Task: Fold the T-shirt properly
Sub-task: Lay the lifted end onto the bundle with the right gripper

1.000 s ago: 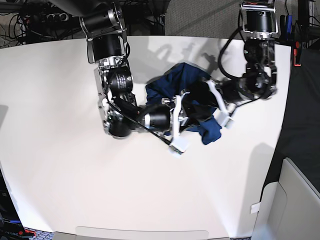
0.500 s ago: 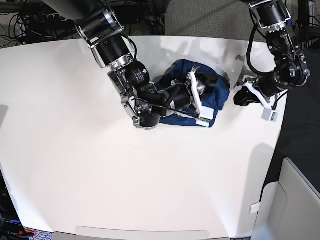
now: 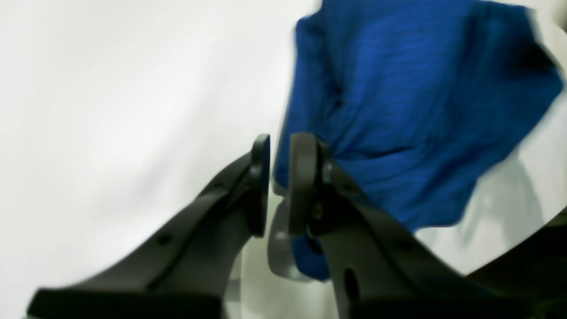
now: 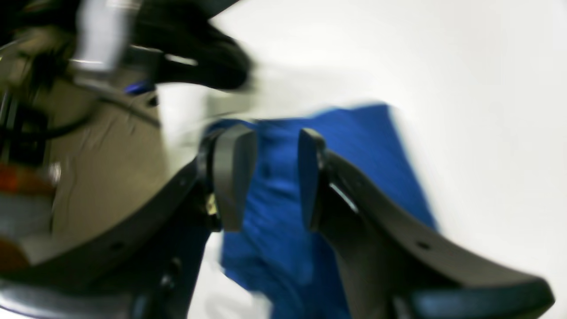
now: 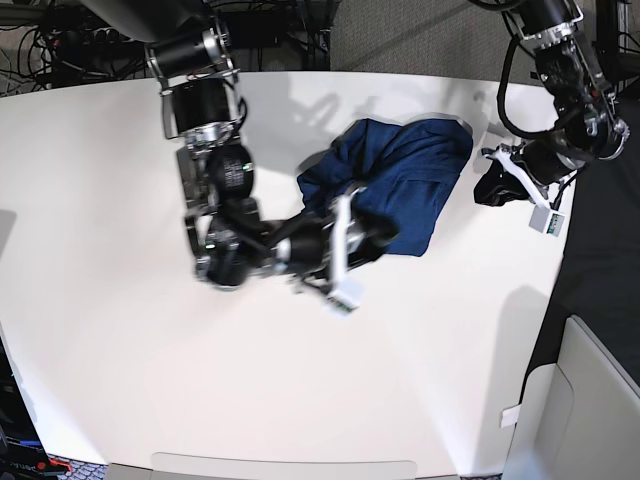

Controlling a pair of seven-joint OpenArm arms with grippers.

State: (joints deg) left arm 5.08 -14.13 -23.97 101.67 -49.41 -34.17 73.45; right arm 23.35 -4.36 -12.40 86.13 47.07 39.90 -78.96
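Note:
The dark blue T-shirt [image 5: 405, 180] lies bunched in a loose heap at the back right of the white table [image 5: 120, 350]. My right gripper [image 5: 380, 235] reaches in from the left and sits at the heap's near edge. The right wrist view shows that right gripper [image 4: 277, 146] open, with the T-shirt [image 4: 372, 150] below and beyond its fingers and nothing held. My left gripper [image 5: 485, 188] hangs just off the shirt's right edge, apart from it. In the left wrist view the left gripper [image 3: 278, 150] is shut to a thin gap and empty, the T-shirt [image 3: 398, 110] lying past it.
The table's right edge [image 5: 562, 250] runs close behind the left gripper, with dark floor beyond. A pale bin [image 5: 590, 400] stands at the lower right. Cables and gear crowd the back edge [image 5: 90, 40].
The right gripper opened and pulled back from the top of the heap to its near edge. The left gripper left the shirt and moved right. The shirt has spread out more.

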